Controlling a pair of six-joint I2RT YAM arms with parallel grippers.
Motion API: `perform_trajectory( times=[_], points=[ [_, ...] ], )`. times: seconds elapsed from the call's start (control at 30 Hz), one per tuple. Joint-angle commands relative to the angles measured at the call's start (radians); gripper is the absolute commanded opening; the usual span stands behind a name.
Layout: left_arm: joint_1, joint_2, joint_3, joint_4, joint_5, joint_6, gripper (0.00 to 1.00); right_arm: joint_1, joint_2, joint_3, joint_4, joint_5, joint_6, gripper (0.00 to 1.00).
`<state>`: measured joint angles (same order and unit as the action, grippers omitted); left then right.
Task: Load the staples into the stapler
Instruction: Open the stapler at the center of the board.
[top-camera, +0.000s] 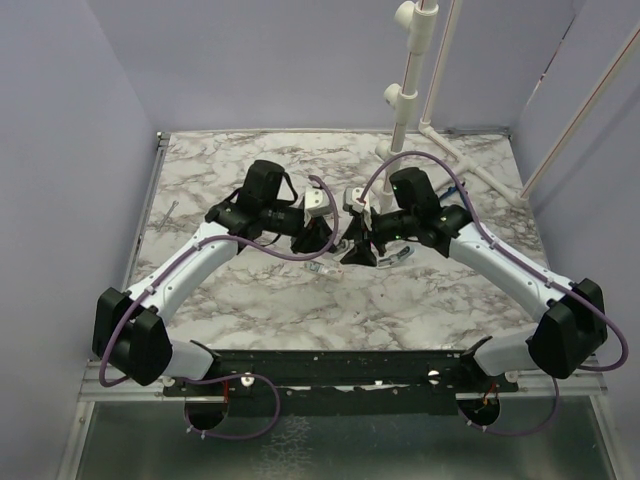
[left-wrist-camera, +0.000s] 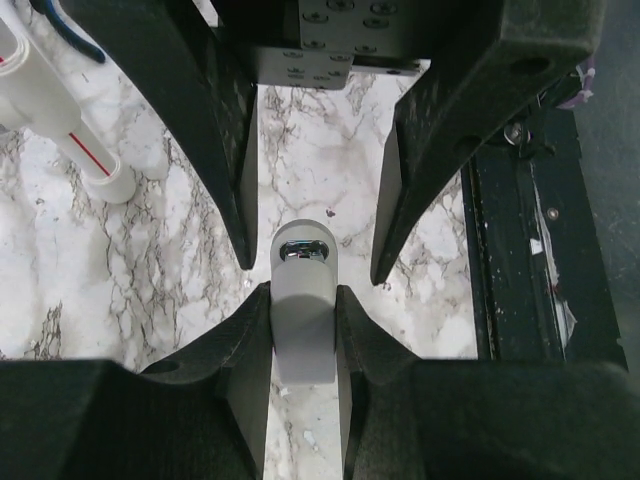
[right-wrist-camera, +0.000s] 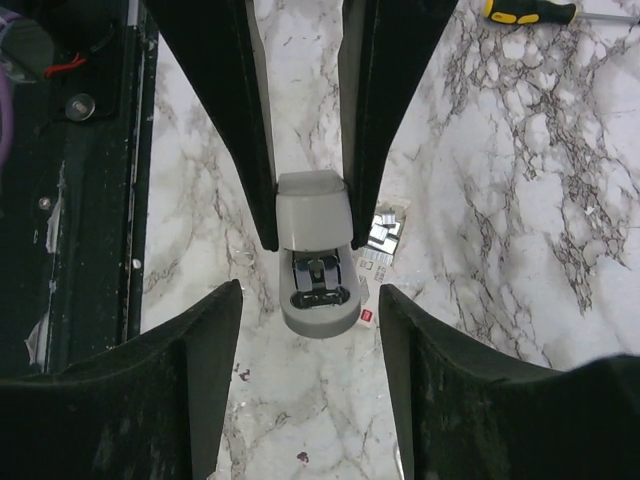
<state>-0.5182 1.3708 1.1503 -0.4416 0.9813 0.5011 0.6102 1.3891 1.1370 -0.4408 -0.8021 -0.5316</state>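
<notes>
The stapler (left-wrist-camera: 303, 330) is a small grey-white body pinched between the fingers of my left gripper (left-wrist-camera: 303, 292), which is shut on it. In the right wrist view the stapler (right-wrist-camera: 318, 300) points toward the camera, and metal parts show in its open end. My right gripper (right-wrist-camera: 310, 288) is open, with one finger on each side of the stapler's end and neither touching it. Silvery staples (right-wrist-camera: 387, 228) lie in a small white box on the table just beside the stapler. In the top view both grippers (top-camera: 345, 242) meet at the table's middle and hide the stapler.
A yellow-and-black screwdriver (right-wrist-camera: 528, 11) lies farther out on the marble table (right-wrist-camera: 560, 250). White pipe (left-wrist-camera: 60, 110) and blue-handled pliers (left-wrist-camera: 65, 30) sit off to one side. The black base rail (left-wrist-camera: 540, 260) runs along the near edge.
</notes>
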Motion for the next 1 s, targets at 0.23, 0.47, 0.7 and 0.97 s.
perform_trajectory(
  times=[0.23, 0.47, 0.7, 0.97],
  points=[
    [-0.033, -0.011, -0.035, 0.124, 0.005, -0.091, 0.00, 0.010, -0.001, -0.027, 0.066, -0.050, 0.055, 0.38],
    [-0.025, -0.017, -0.035, 0.136, 0.027, -0.080, 0.00, 0.009, -0.040, -0.066, 0.117, 0.009, 0.091, 0.08],
    [0.076, -0.013, -0.037, 0.153, 0.148, -0.050, 0.00, -0.094, -0.140, -0.156, 0.232, -0.006, 0.183, 0.01],
    [0.119, -0.014, -0.055, 0.175, 0.195, -0.047, 0.00, -0.129, -0.190, -0.231, 0.268, -0.023, 0.175, 0.01]
  ],
)
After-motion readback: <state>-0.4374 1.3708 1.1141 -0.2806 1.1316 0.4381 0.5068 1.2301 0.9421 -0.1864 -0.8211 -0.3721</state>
